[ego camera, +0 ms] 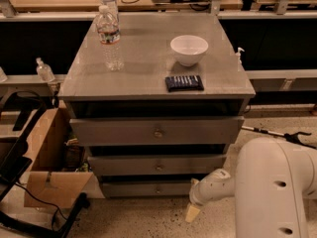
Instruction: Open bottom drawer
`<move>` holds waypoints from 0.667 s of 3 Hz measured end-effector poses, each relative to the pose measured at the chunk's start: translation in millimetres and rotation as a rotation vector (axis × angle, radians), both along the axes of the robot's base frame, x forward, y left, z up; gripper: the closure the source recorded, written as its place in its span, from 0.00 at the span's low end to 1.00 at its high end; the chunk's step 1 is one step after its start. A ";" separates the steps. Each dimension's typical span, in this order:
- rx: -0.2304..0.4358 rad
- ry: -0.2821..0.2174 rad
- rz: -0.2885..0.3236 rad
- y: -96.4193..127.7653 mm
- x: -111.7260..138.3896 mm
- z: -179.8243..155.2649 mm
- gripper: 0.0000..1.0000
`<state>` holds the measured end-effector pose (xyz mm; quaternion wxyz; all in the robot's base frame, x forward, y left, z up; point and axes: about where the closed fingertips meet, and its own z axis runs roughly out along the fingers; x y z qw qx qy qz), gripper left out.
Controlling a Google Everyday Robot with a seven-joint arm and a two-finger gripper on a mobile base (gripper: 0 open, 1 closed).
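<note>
The bottom drawer (133, 189) is the lowest and narrowest of three grey fronts in the cabinet (148, 78), just above the floor. It looks fully pushed in, with its small round knob (158, 188) at the centre of the panel. Directly above the bottom drawer sit the middle drawer (129, 165) and then the top drawer (114, 131), each about flush with the one below.

The gripper (192, 213) hangs at the bottom drawer's right end, a little lower than the panel and pointing down toward the floor. Its jaws are apart. It holds nothing that can be seen.

The step in hand is the approach. To do it well, the gripper should travel left along the bottom drawer and rise to knob height, staying under the middle drawer. It should close squarely on the knob, then pull straight out – level, not sideways.

Far above the bottom drawer, on the cabinet top, stand a water bottle (110, 38), a white bowl (189, 48) and a dark packet (184, 83). A cardboard box (47, 167) sits to the drawer's left.
</note>
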<state>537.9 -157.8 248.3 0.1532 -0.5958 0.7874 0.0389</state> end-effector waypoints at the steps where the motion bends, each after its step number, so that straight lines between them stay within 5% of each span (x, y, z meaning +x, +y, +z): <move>1: 0.026 -0.022 0.033 3.4 20.5 -24.1 0.00; 2: 0.040 -0.038 0.072 1.3 41.5 -35.2 0.00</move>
